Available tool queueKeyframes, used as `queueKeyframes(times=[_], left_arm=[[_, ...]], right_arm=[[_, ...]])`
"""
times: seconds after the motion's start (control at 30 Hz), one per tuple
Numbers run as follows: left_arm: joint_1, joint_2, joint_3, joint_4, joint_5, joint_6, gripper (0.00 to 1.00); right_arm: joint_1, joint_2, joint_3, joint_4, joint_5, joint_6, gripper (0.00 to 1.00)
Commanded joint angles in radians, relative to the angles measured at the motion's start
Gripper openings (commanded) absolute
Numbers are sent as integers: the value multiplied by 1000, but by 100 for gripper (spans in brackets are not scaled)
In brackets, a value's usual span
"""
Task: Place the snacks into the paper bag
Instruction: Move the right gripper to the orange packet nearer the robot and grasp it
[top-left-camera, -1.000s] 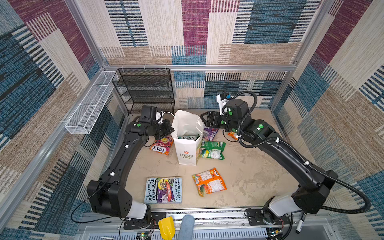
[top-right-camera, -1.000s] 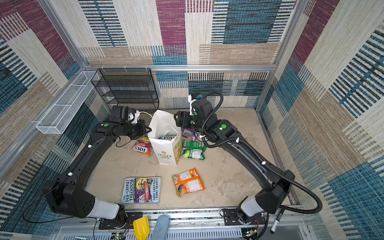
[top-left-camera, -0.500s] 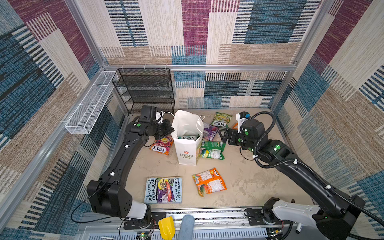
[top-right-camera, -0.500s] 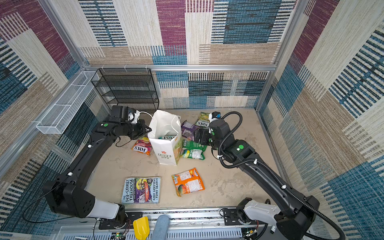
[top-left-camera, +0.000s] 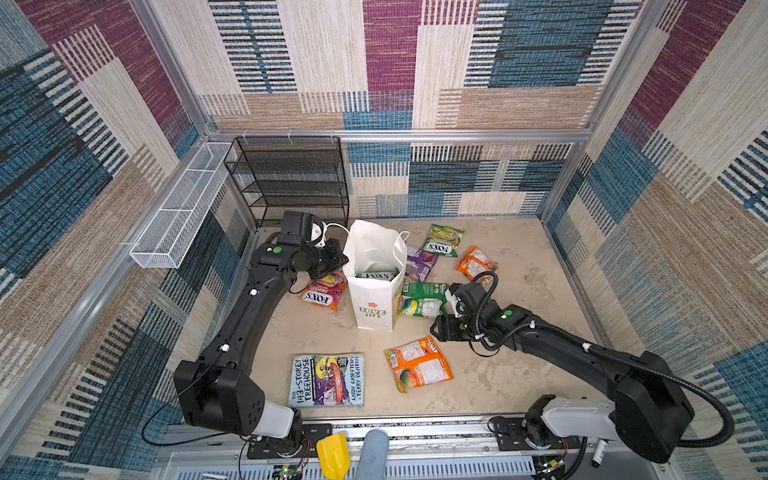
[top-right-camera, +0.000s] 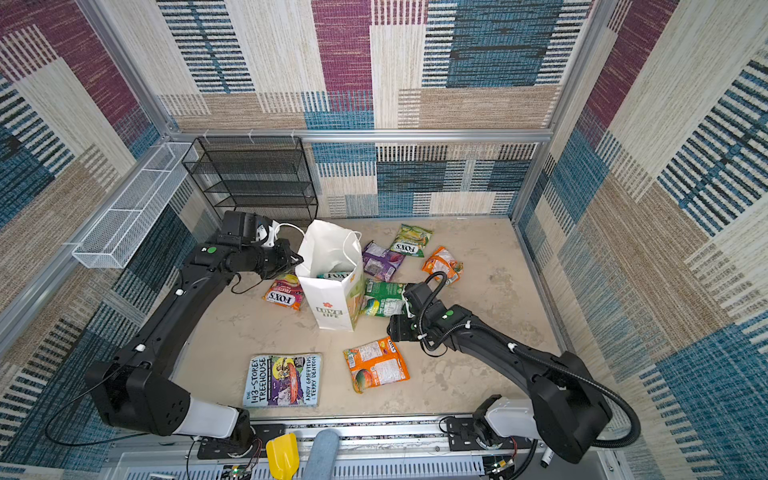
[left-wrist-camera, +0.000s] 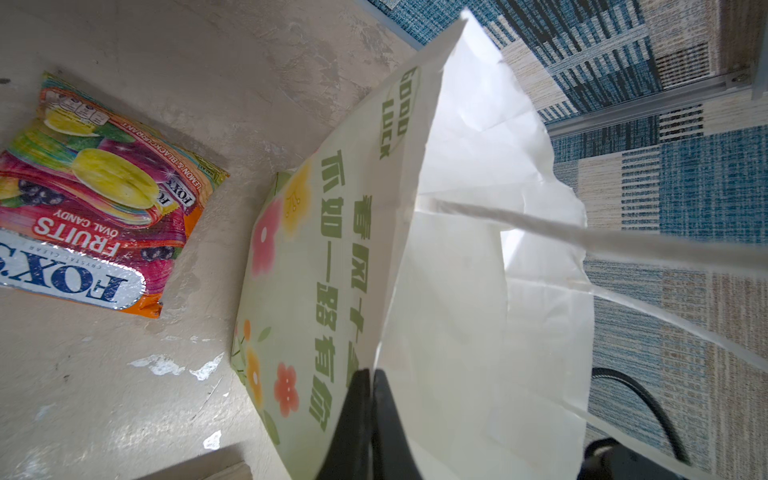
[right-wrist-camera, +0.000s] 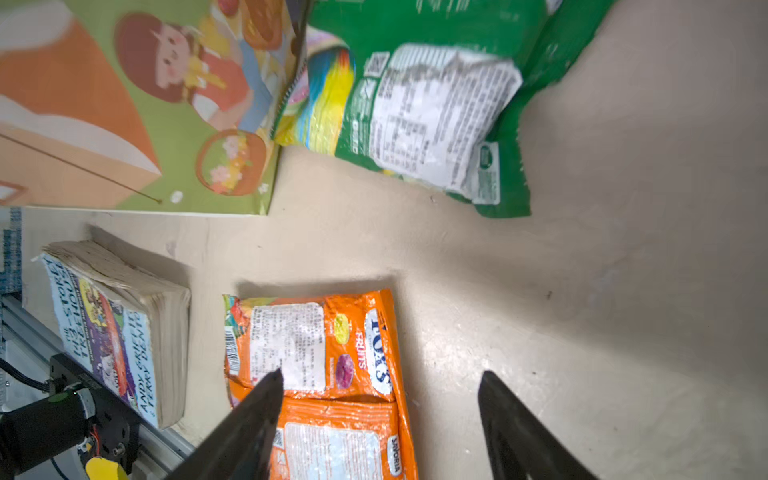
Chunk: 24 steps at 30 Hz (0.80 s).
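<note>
pinches the rim of the upright paper bag (top-left-camera: 374, 299) tight with the left gripper (left-wrist-camera: 371, 375). holds the right gripper (right-wrist-camera: 380, 376) wide open, empty, just above the orange packet (top-left-camera: 417, 365) beside the book (top-left-camera: 328, 380). shows one teal packet (top-left-camera: 376, 275) inside the bag, other snacks (top-left-camera: 422, 299) scattered around it on the table (top-left-camera: 519, 299).
</note>
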Motion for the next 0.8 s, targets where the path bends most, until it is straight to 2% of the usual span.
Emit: queueKeyframes(times=[0.0,0.2,0.47,0.6,0.77], left_arm=[[0,3,-1,9,7,-7,0],[-1,5,0,8,8,-7,0],[0,7,0,8,11,-9,0],[0,8,0,9,11,-9,0],[1,6,0,8,12,-9,0]], right_arm=[[1,71,-11,102,-56,-32,68],[3,126,-53,173,-104,-31,65],[4,159,-81,196,-104,-32,52],[4,168,-87,201,-102,-30,41],[4,169,-87,204,-97,-30,21]])
